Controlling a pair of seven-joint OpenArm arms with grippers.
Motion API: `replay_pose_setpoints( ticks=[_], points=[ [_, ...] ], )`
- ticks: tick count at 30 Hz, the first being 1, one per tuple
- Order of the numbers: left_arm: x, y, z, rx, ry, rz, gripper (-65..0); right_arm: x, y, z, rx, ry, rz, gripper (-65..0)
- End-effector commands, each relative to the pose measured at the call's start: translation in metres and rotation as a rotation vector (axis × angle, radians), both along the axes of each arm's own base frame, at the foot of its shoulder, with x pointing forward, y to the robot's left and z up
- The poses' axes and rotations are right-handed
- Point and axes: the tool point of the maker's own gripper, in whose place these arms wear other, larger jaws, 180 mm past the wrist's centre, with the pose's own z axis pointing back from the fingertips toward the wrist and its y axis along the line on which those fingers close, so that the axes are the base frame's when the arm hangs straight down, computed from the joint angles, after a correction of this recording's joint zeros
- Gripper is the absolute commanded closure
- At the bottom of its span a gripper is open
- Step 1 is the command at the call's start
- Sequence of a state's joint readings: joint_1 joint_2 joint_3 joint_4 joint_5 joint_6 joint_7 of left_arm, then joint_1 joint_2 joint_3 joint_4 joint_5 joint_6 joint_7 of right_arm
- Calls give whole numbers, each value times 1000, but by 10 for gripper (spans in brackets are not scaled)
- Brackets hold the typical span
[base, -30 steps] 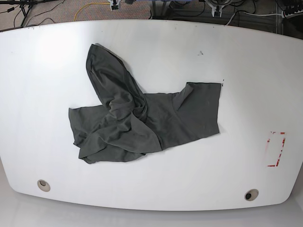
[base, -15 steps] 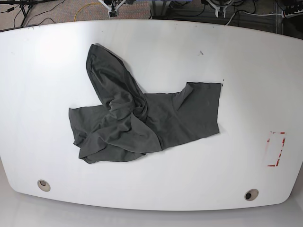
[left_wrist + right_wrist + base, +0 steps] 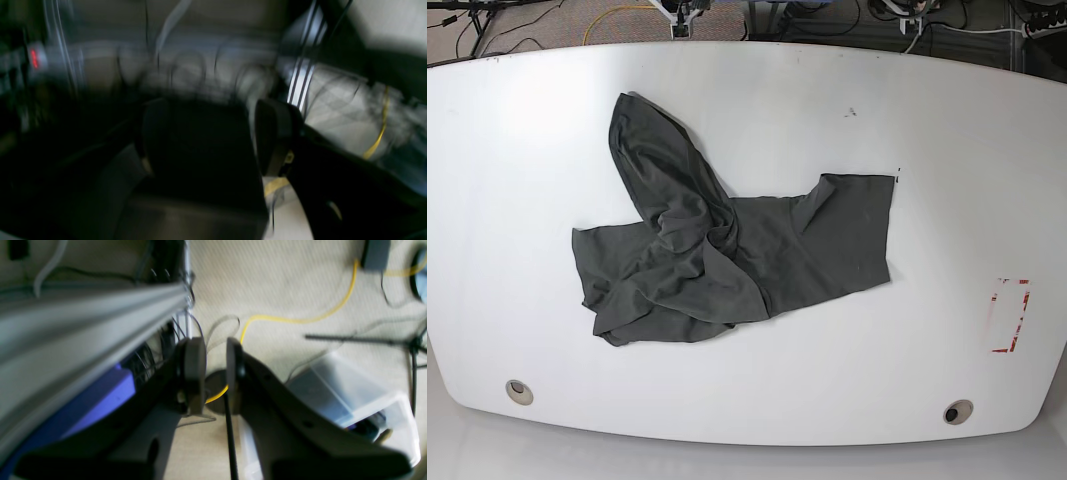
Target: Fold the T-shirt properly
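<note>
The T-shirt (image 3: 727,250), dark charcoal grey, lies crumpled in the middle of the white table (image 3: 927,120). One part runs up toward the far left and a flatter part spreads to the right. Both arms hang beyond the far edge of the table, well away from the cloth. My left gripper (image 3: 213,133) is blurred in its wrist view, with its fingers wide apart and nothing in them. In the right wrist view my right gripper (image 3: 215,373) hangs over the carpet with a narrow gap between its pads (image 3: 195,373), holding nothing.
A red-marked rectangle (image 3: 1010,315) is on the table near the right edge. Two round holes (image 3: 519,391) (image 3: 958,411) sit near the front edge. Behind the table, cables, a yellow cord (image 3: 300,320) and a clear plastic box (image 3: 350,396) lie on the floor.
The T-shirt has not moved. The gripper tips at the far table edge have shifted slightly, the right-hand one moving mainly to the right along the edge.
</note>
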State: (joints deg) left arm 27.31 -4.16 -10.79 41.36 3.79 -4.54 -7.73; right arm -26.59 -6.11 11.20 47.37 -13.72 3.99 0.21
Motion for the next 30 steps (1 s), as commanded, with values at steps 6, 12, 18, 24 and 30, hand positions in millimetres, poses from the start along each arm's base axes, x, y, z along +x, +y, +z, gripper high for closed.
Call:
replay_pose_setpoints(
  ticks=[6, 12, 18, 24, 30],
  points=[
    [-2, 2, 7, 4, -7, -10, -366, -4, -7, 13, -26, -34, -2, -119],
    [8, 4, 14, 15, -38, -19, -368, -8, -14, 24, -49, -47, -9, -114],
    [7, 6, 22, 22, -58, -27, -370, -11, -19, 33, -62, -52, -7, -114],
    [10, 14, 38, 38, -95, -26, -368, -9, -27, 49, -85, -77, -4, -114],
    [29, 32, 63, 71, -168, -3, -365, -5, -34, 66, -107, -124, -6, -115]
  ],
)
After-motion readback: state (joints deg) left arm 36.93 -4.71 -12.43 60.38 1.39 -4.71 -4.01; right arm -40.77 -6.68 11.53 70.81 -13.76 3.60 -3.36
